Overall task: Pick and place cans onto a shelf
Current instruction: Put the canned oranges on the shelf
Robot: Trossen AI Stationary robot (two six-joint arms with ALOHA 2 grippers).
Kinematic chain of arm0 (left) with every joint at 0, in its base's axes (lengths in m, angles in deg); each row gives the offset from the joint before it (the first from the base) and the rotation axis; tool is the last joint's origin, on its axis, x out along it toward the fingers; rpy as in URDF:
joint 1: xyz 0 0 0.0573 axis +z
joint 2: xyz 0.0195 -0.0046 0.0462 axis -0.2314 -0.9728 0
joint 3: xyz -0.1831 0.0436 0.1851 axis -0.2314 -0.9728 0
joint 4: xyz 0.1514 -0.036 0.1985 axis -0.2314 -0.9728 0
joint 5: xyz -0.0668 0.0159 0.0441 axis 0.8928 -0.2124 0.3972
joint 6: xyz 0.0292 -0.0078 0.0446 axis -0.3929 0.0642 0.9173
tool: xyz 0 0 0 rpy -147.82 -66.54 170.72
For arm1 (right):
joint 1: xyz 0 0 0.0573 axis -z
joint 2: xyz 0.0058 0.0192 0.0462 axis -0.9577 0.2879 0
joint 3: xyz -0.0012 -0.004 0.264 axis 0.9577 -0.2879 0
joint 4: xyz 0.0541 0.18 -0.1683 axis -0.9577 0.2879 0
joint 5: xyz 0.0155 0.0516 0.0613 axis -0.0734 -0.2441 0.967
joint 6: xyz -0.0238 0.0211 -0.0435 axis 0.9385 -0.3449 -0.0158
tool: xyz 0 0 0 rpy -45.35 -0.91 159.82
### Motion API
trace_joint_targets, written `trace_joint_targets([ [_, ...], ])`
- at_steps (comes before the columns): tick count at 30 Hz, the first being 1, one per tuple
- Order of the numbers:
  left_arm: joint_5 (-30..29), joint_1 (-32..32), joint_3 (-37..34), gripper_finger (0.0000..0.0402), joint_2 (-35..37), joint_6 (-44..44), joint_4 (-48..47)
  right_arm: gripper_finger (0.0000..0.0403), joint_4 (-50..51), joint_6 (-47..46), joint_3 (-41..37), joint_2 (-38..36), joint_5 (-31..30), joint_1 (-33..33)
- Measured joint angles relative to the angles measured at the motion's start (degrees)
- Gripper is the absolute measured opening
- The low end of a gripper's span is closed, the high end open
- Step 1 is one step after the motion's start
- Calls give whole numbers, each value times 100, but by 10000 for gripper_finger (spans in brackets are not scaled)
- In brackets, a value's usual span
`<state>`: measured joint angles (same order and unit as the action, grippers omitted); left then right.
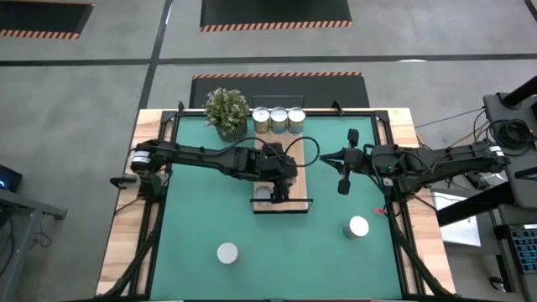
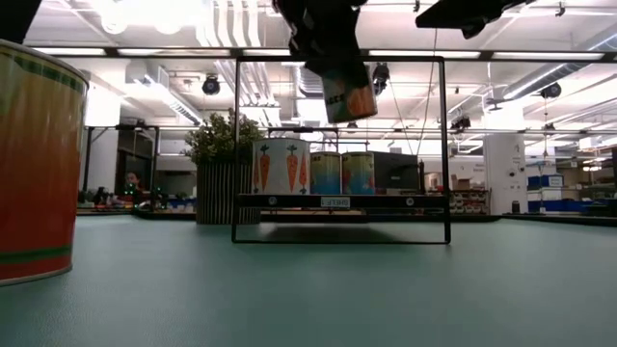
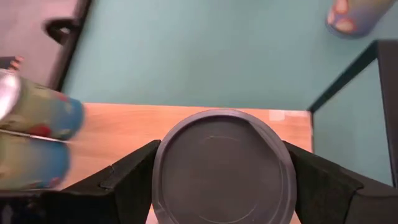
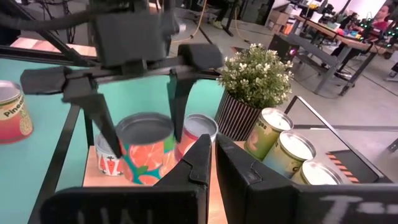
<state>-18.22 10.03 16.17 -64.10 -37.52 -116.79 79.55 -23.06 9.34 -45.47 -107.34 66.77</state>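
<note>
My left gripper (image 1: 277,178) hangs over the near part of the wooden shelf (image 1: 299,189), shut on a can (image 4: 146,149) with an orange and teal label. In the low view that can (image 2: 347,96) hangs above the shelf board (image 2: 337,200). Three cans (image 1: 278,120) stand in a row on the shelf's far end, and another can (image 1: 263,193) stands at its near end. Two more cans (image 1: 227,252) (image 1: 358,227) stand on the green mat. My right gripper (image 1: 343,180) is shut and empty, in the air to the right of the shelf. My left gripper pinches the can's round side wall (image 4: 124,146) between its two fingers (image 3: 134,174), one on each side. The fingers slant down from the table's left side. The can is lifted clear of the shelf, nearly upright, with its dark round end (image 3: 224,165) toward the wrist camera.
A potted plant (image 1: 226,111) stands beside the shelf's far left corner. The shelf's thin black wire frame (image 2: 443,145) rises at its ends. One can on the mat (image 2: 34,164) stands right in front of the low camera. Bare green mat (image 1: 201,218) lies to the left of the shelf.
</note>
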Motion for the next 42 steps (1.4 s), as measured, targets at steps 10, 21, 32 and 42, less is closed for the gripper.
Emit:
trace_joint_targets([
  [10, 262, 0, 2, 284, -334, -74, -45, 13, 10, 3, 0, -1, -9, 2],
  [21, 425, 11, 59, 284, -390, -143, -86, 13, 10, 11, 0, 0, -11, 2],
  [32, 877, 416, 940, 283, -354, -2312, -889, 13, 10, 4, 0, 3, -11, 2],
  [42, 1024, 468, 772, 282, -626, -3185, -966, 13, 107, 8, 0, 3, -13, 2],
])
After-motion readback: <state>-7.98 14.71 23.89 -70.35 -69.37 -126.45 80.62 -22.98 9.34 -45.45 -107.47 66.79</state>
